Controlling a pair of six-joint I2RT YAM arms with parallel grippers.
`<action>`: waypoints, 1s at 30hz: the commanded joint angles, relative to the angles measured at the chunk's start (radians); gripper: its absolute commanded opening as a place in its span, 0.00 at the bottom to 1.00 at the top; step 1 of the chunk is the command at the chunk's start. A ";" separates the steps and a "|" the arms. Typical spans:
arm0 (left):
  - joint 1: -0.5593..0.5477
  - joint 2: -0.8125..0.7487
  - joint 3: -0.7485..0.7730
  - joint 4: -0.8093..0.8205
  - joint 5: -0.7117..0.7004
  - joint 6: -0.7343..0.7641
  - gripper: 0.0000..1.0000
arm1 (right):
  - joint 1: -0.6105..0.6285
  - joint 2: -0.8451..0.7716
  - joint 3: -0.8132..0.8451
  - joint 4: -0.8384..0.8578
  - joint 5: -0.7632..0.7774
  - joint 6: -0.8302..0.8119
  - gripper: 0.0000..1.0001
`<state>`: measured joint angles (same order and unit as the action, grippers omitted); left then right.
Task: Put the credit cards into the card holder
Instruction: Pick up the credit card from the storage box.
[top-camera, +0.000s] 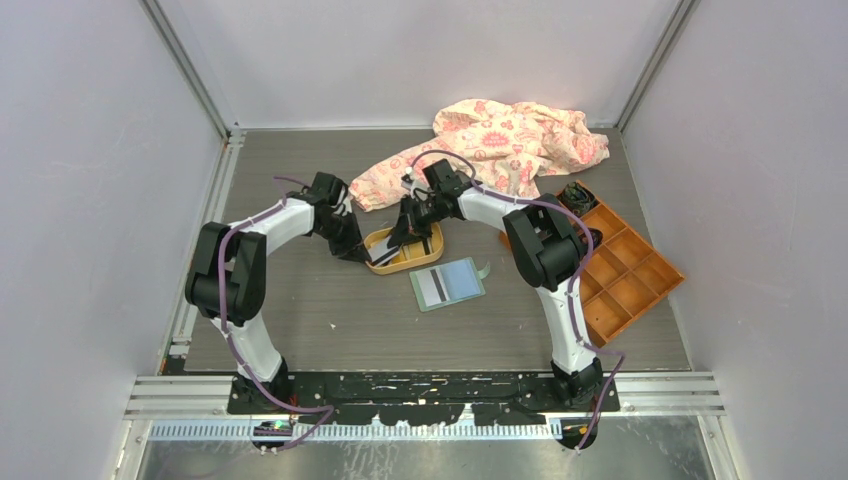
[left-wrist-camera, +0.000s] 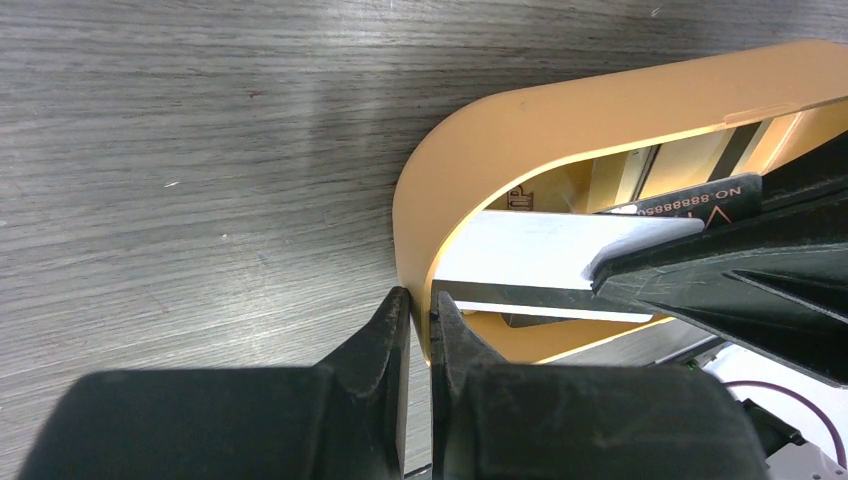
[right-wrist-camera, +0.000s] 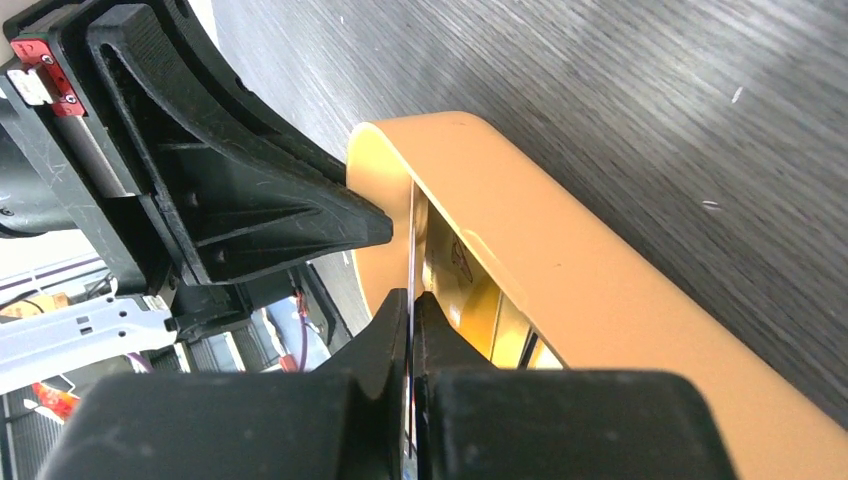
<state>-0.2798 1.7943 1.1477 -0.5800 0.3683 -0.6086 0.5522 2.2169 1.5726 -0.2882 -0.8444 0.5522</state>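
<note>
The left gripper (left-wrist-camera: 420, 312) is clamping the orange tray (left-wrist-camera: 560, 120) rim; the right gripper (right-wrist-camera: 410, 300) is pinching a credit card (left-wrist-camera: 530, 250) edge, which is risking slippage on lifting.

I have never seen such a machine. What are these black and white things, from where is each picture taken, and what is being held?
These are two robot arms, bolted at the near edge of a table. The wide picture looks down from above and behind them; the other two come from a camera on each wrist. On the table lie an orange oval tray, an open pale green card holder with a striped card on it, an orange compartmented box and a flowered cloth. The left hand is shut on the tray's rim, probably to steady it. The right hand is shut on a thin credit card inside the tray; its own camera sees that card edge-on.
</note>
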 joint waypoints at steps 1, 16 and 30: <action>0.005 -0.062 0.021 0.042 0.069 0.002 0.05 | 0.005 -0.038 0.018 -0.009 -0.003 -0.017 0.09; 0.006 -0.062 0.022 0.043 0.071 0.003 0.05 | -0.024 -0.062 0.010 -0.025 0.017 -0.030 0.26; 0.006 -0.061 0.023 0.040 0.073 0.004 0.05 | -0.052 -0.086 -0.006 -0.008 0.007 -0.011 0.24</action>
<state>-0.2790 1.7943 1.1477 -0.5800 0.3775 -0.6086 0.5060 2.2166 1.5665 -0.3180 -0.8288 0.5320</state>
